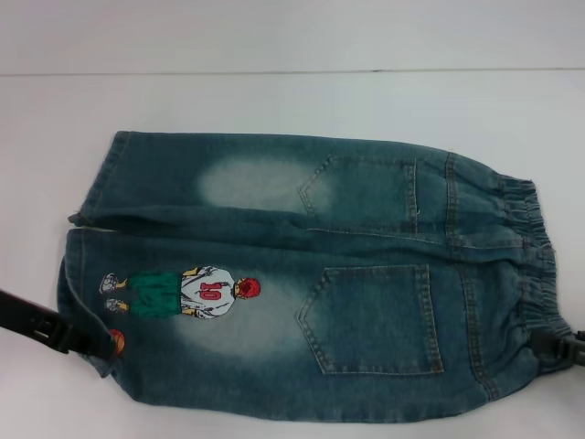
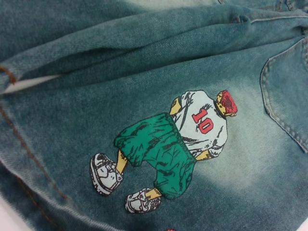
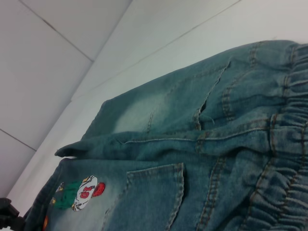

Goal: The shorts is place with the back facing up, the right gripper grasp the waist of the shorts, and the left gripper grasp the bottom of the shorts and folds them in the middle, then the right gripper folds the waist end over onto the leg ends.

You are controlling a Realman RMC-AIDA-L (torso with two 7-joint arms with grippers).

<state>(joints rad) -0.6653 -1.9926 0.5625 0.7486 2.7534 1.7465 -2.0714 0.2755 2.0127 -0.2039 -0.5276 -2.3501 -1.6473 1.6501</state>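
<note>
Blue washed-denim shorts with pale faded patches lie flat on the white table, back up, both patch pockets showing; they fill the middle of the head view. Long axis runs 9 to 3 o'clock: ruched elastic waist at 3, straight-stitched leg hems at 9, cartoon player print numbered 10 on the nearer leg, head toward the waist. Left gripper, black claw, sits at 8 o'clock touching the near leg hem; right gripper, black boxy claw, at 4 o'clock at the near waist corner. Fingers: left pinching denim; right, cannot tell whether spread or pinching (mostly out of view). Risks, as I judge: either claw catches only the top layer, so the lengthwise fold drags one layer and skews; the gathered elastic could slip free under tension; uneven lifting would twist the legs.
</note>
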